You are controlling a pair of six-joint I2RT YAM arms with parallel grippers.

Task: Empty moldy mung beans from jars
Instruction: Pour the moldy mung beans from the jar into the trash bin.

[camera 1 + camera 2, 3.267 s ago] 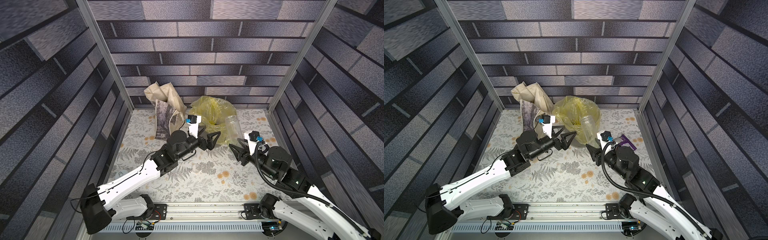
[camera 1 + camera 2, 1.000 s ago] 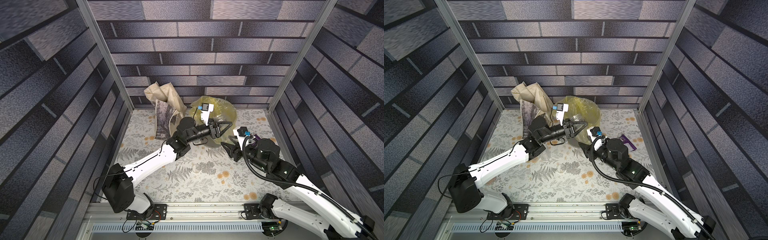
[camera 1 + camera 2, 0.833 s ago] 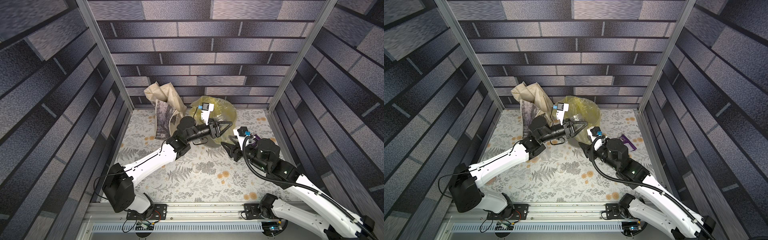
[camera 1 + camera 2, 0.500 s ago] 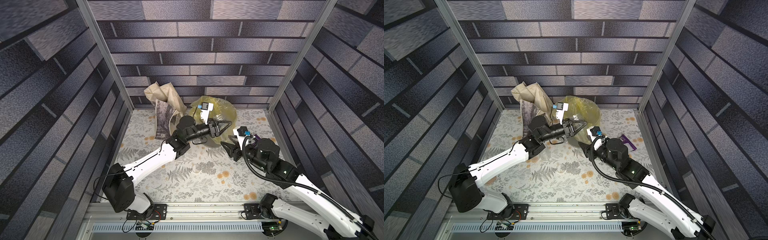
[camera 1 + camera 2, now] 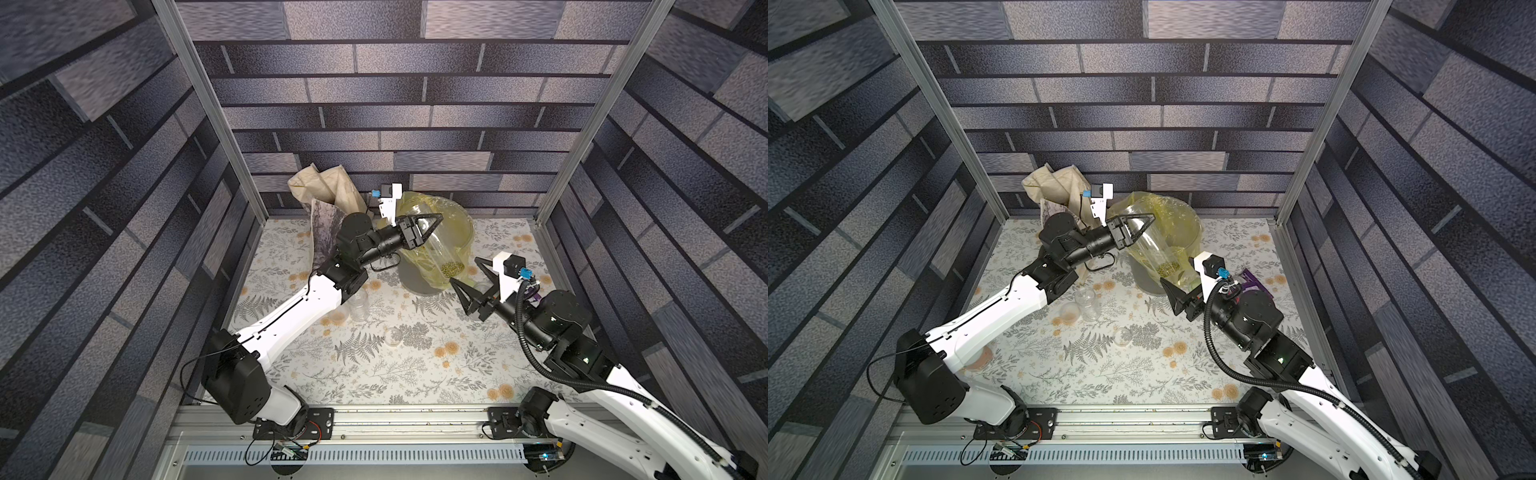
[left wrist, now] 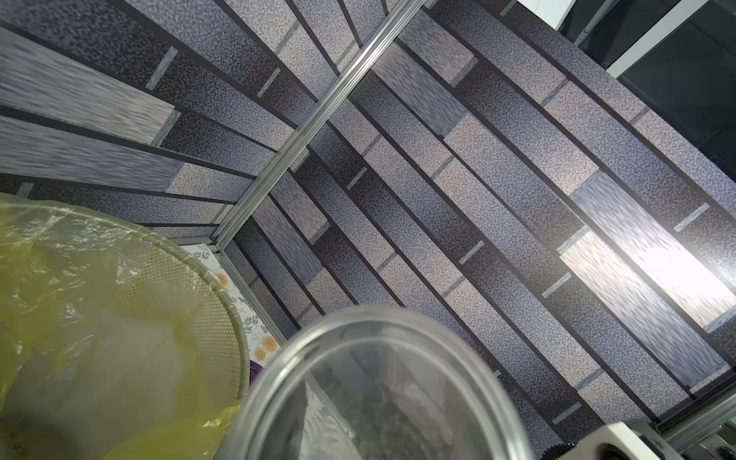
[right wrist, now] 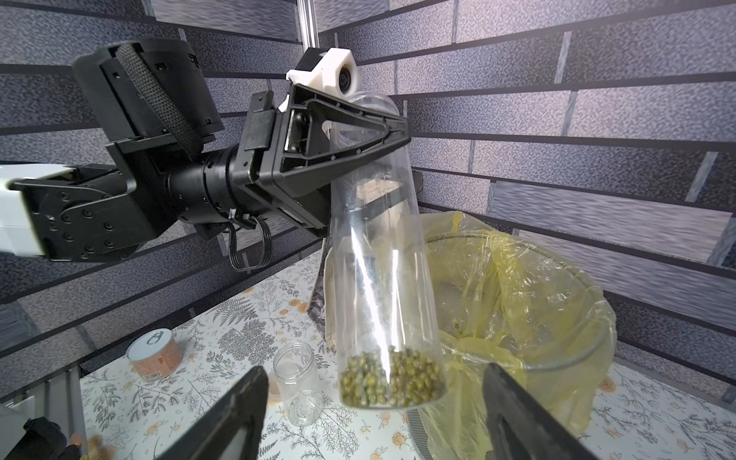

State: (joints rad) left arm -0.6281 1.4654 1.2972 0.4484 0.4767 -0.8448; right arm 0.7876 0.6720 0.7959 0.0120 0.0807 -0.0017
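Nearest the robot's base, a tin can and a loose lid (image 5: 392, 336) lie on the table, with 1 empty jar (image 7: 298, 390) further in. Next comes the right gripper (image 5: 463, 269), its jaws spread wide and holding nothing, pointed at the base of the tall jar (image 7: 382, 278) but apart from it. The left gripper (image 7: 412, 157) is clamped on that jar's upper part. The jar's long axis is nearly upright: the mouth, which looks uncapped, is up by the left wrist, and the mung beans (image 7: 390, 378) sit in the base. The bucket (image 7: 573, 275) lined with a yellow bag stands just behind the jar. Emptying likely turns on the left arm tipping the mouth away over that rim. The cloth tote (image 5: 328, 195) is farthest back.
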